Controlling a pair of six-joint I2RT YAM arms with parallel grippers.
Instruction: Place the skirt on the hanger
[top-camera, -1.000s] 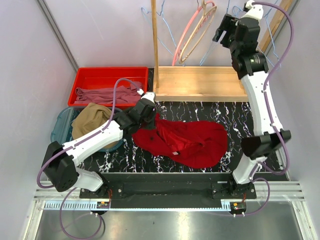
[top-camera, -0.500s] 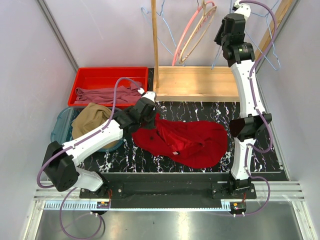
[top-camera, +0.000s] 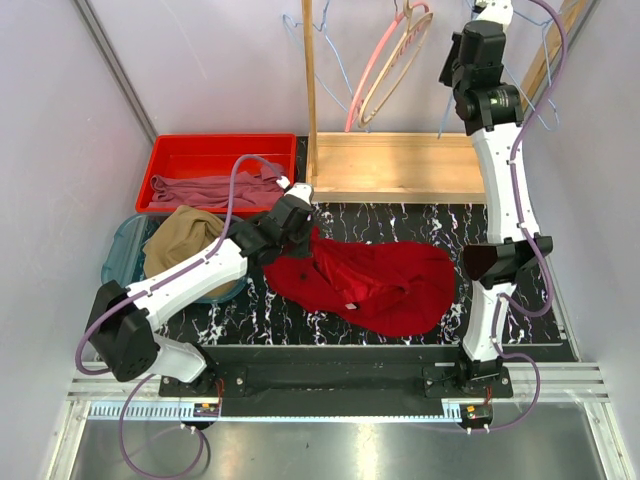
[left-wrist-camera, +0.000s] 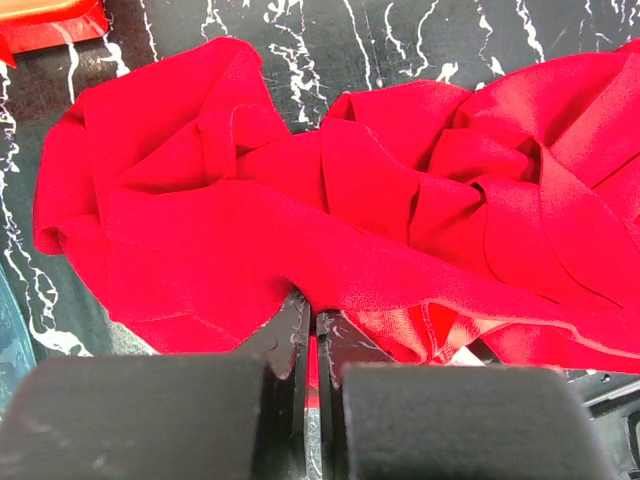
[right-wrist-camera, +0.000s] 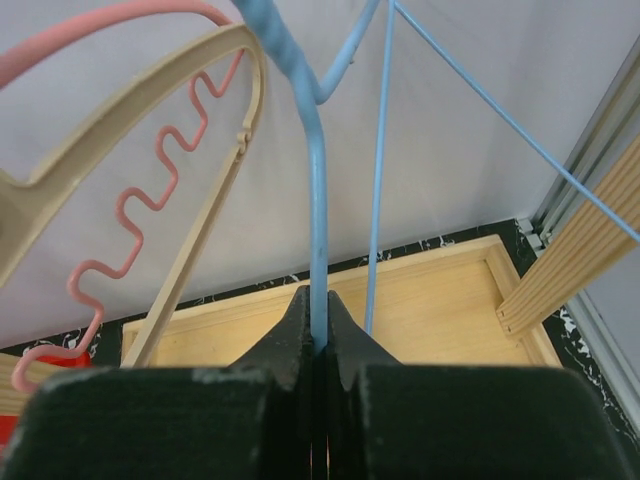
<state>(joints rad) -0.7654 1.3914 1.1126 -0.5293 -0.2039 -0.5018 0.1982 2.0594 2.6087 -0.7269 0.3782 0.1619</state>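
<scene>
The tan skirt (top-camera: 182, 245) lies bunched in a pale blue tub (top-camera: 118, 262) at the left, with no gripper on it. My left gripper (top-camera: 298, 232) is beside it, over the dark red garment (top-camera: 385, 280). In the left wrist view it (left-wrist-camera: 312, 325) is shut on a fold of that red garment (left-wrist-camera: 300, 200). My right gripper (right-wrist-camera: 318, 318) is raised at the back wall and shut on the light-blue wire hanger (right-wrist-camera: 316, 200), just below its hook bend. From above, the right gripper (top-camera: 480, 20) sits at the top edge among the hangers.
A red tray (top-camera: 165, 160) holds mauve-pink cloth (top-camera: 210, 190). A wooden post (top-camera: 310, 80) rises from a wooden base box (top-camera: 400, 165). A pink hanger (top-camera: 372, 70), a pale wooden hanger (top-camera: 398, 65) and more blue wire hangers (top-camera: 335, 60) hang at the back.
The right arm shifted slightly sideways among the hangers, and its gripper went from open to shut on the blue wire. The left arm and the red garment stayed put.
</scene>
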